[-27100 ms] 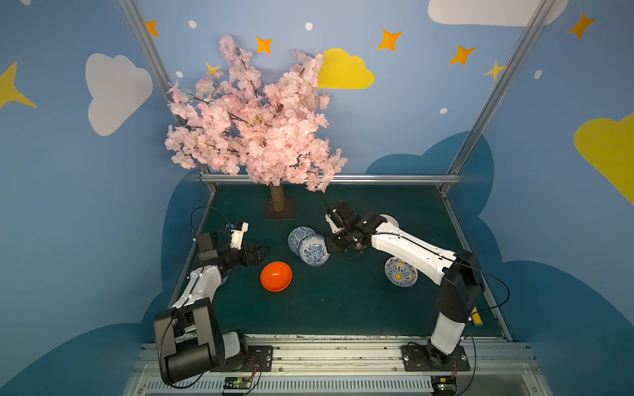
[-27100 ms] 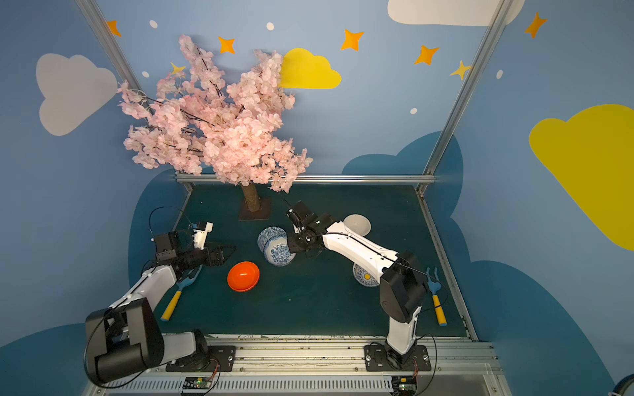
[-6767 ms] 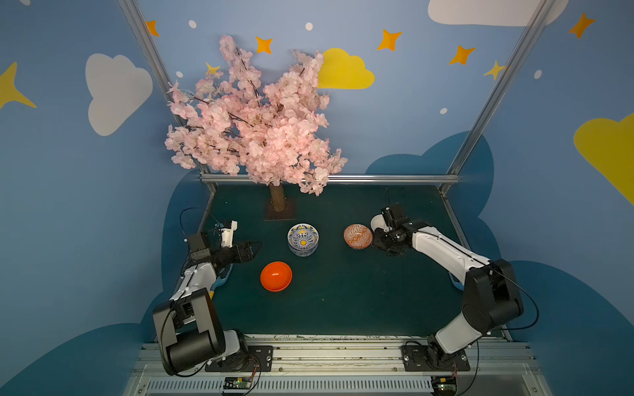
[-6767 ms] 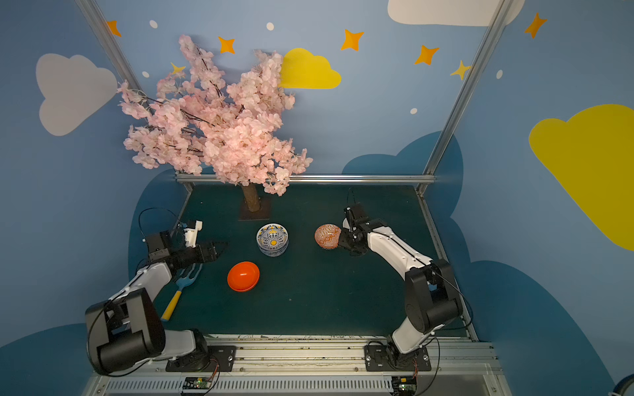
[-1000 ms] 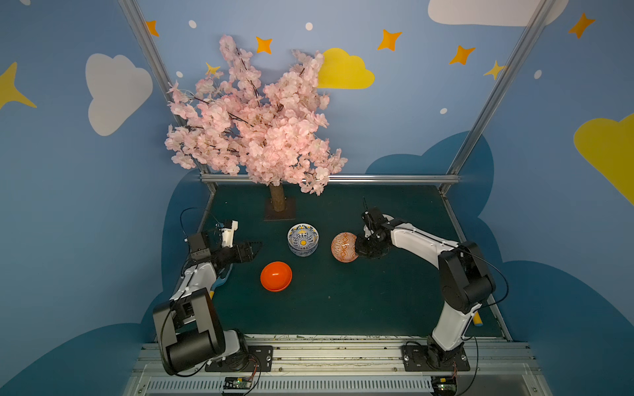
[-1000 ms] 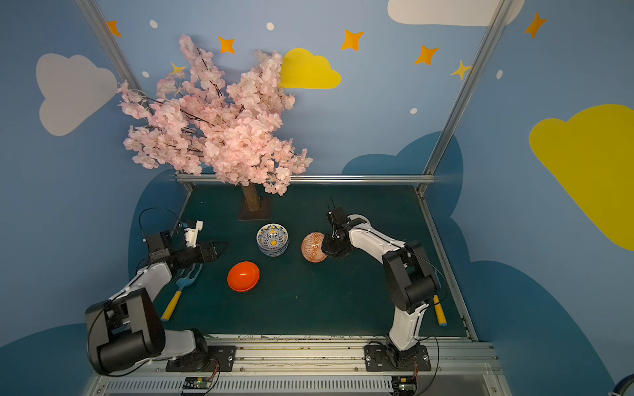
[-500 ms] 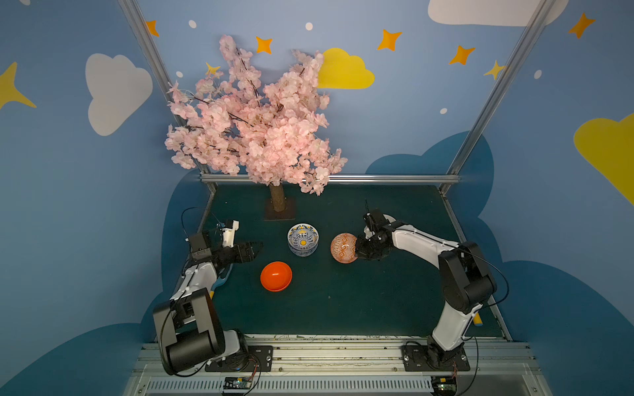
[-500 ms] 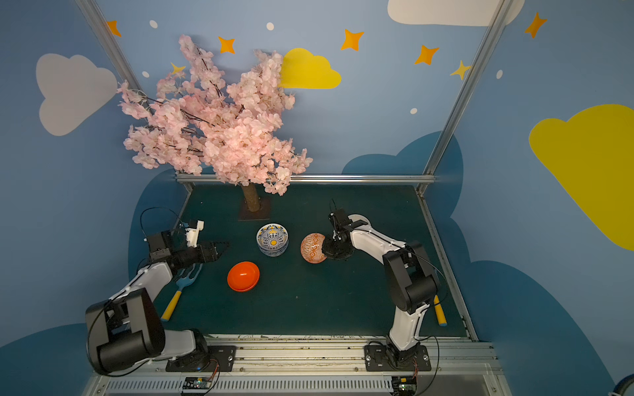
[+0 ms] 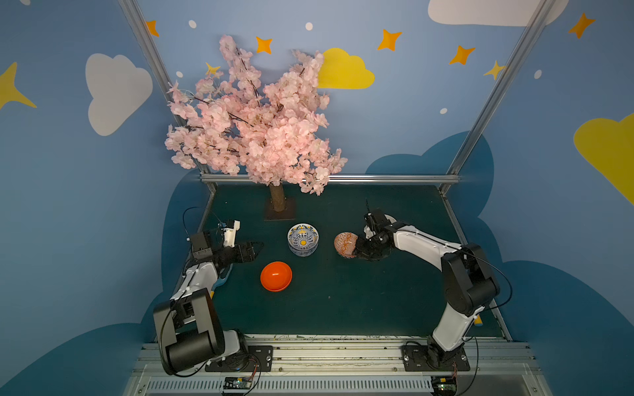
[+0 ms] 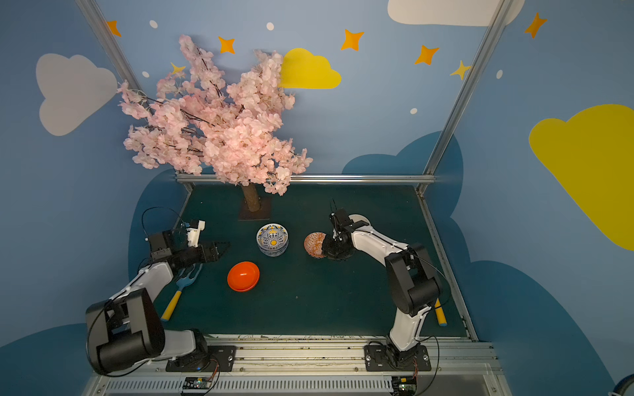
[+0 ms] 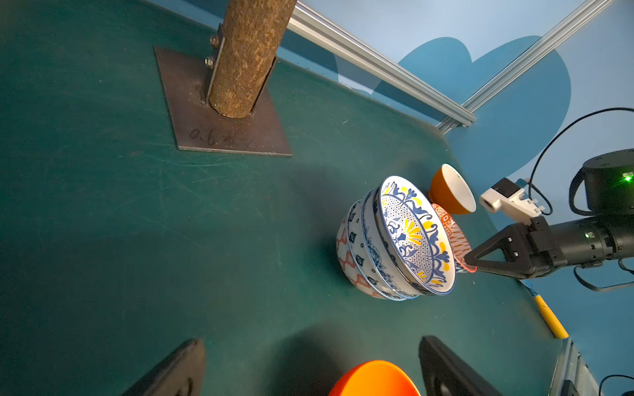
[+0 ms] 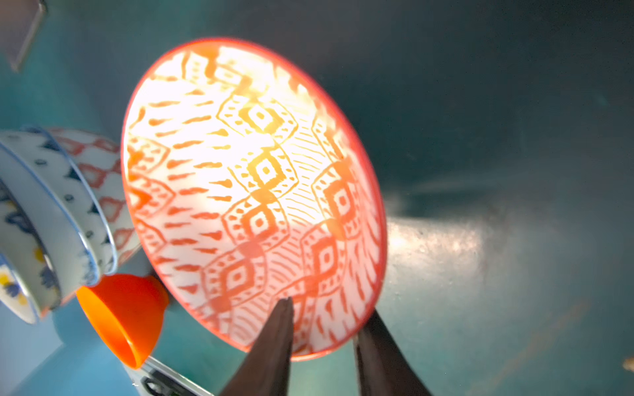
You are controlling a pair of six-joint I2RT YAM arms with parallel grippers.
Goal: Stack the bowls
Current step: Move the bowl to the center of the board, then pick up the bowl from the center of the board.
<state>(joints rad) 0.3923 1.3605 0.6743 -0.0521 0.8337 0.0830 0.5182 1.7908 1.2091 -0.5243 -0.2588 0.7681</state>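
On the dark green tabletop [image 9: 343, 308] the right gripper [image 12: 330, 307] straddles the rim of the steeply tipped orange-white lattice bowl [image 12: 254, 178]. Its jaws are parted wider than the rim, so it looks like a release rather than a carry. Just beside stands the stack of patterned bowls [image 9: 303, 240], probably its destination. The glossy orange bowl [image 9: 276, 276] waits apart, and the left gripper [image 9: 255, 247] hovers empty, jaws apart, likely leaving room.
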